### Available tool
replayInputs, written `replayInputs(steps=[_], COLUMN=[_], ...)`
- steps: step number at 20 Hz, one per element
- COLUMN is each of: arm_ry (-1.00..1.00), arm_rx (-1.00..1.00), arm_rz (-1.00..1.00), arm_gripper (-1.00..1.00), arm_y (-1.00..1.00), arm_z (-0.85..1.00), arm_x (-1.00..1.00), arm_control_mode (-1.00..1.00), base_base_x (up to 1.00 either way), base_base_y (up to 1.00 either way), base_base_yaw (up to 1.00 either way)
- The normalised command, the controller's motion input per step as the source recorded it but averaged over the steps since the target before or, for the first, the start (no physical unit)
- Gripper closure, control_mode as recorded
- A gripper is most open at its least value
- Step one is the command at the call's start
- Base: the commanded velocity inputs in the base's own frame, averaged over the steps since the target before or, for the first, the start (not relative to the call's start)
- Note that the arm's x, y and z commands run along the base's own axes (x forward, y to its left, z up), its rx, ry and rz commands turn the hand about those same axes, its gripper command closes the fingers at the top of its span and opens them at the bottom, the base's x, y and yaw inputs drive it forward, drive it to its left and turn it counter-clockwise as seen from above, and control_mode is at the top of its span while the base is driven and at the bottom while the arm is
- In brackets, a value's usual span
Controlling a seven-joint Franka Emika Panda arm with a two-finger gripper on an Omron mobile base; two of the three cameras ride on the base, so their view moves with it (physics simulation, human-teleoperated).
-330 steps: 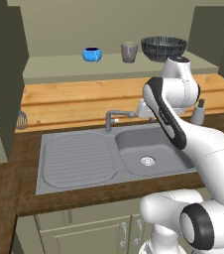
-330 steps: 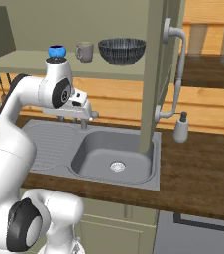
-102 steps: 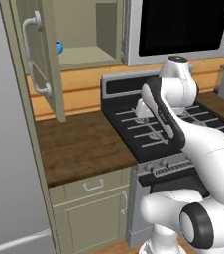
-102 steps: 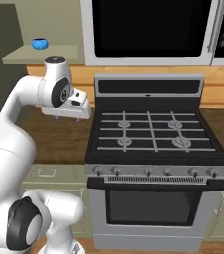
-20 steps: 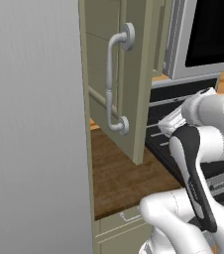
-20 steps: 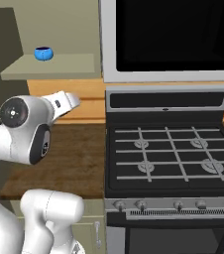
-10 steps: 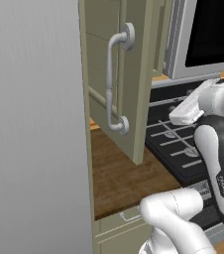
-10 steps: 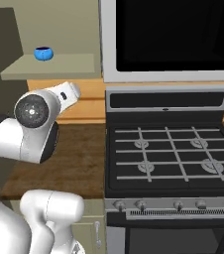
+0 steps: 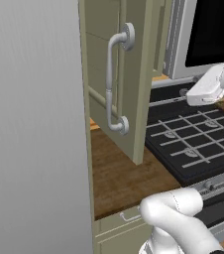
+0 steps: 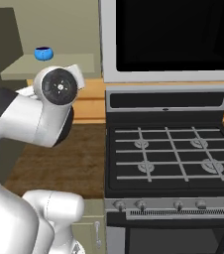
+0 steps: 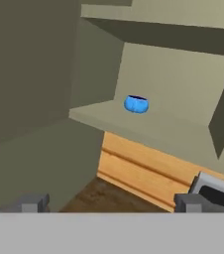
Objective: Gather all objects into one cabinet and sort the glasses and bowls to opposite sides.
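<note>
One small glossy blue bowl sits alone on the pale green shelf of the open olive-green cabinet. The same bowl shows at the upper left of the right base view. My gripper is open and holds nothing; it hangs well short of the shelf and below it, pointing towards the bowl. The cabinet door stands swung open, its long grey curved bar handle facing me. The grey tumbler and the wide dark bowl are out of view.
A black gas stove with a microwave above it stands to the right of the cabinet. A wooden counter lies under the shelf. A tall grey panel closes off the left side.
The base drove from the sink to this cabinet beside the stove. In the last second the base stayed still while the arm lifted the hand higher, towards the shelf.
</note>
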Motion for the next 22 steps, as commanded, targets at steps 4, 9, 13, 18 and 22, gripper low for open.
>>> replayInputs(steps=[4,9,13,18,22], arm_ry=[-0.01,0.0,0.03,0.29,0.22], arm_rx=[0.08,0.04,0.06,0.13,0.12], arm_rz=[-0.07,-0.26,-0.19,-0.02,0.02], arm_gripper=[-1.0,-1.0,-1.0,-1.0,-1.0], arm_y=[0.31,0.72,0.4,-0.06,-0.14], arm_z=[0.04,0.06,0.68,1.0,0.64], arm_x=[0.03,0.02,-0.14,-0.04,0.0], arm_control_mode=[-1.0,-1.0,-1.0,-1.0,-1.0], base_base_x=[0.0,0.0,0.0,0.0,0.0], base_base_y=[0.0,0.0,0.0,0.0,0.0], base_base_yaw=[0.0,0.0,0.0,0.0,0.0])
